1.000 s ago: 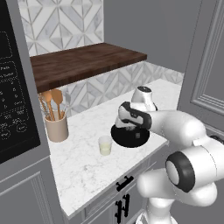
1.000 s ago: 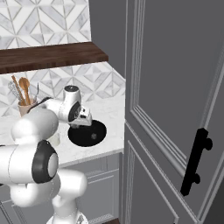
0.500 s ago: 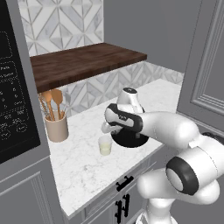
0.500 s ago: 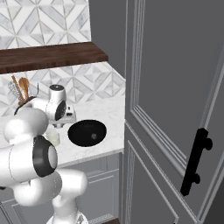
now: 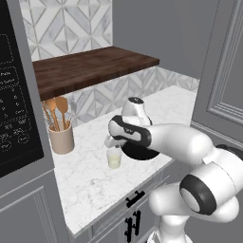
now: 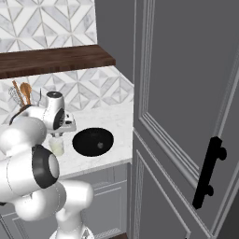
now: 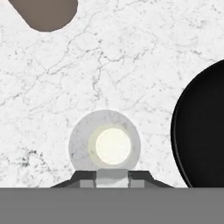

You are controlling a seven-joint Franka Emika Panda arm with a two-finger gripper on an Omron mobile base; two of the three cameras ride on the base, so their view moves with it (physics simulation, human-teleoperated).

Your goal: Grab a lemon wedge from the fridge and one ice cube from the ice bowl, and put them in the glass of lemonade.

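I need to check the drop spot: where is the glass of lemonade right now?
The glass of lemonade stands on the marble counter between the tan cup and the ice bowl, directly under the gripper.

microwave panel (image 5: pixel 14 128) labels blurred, nothing legible

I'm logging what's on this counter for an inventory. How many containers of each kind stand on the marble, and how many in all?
Glass of lemonade: 1
Black bowl: 1
Tan cup holding wooden spoons: 1
Total: 3
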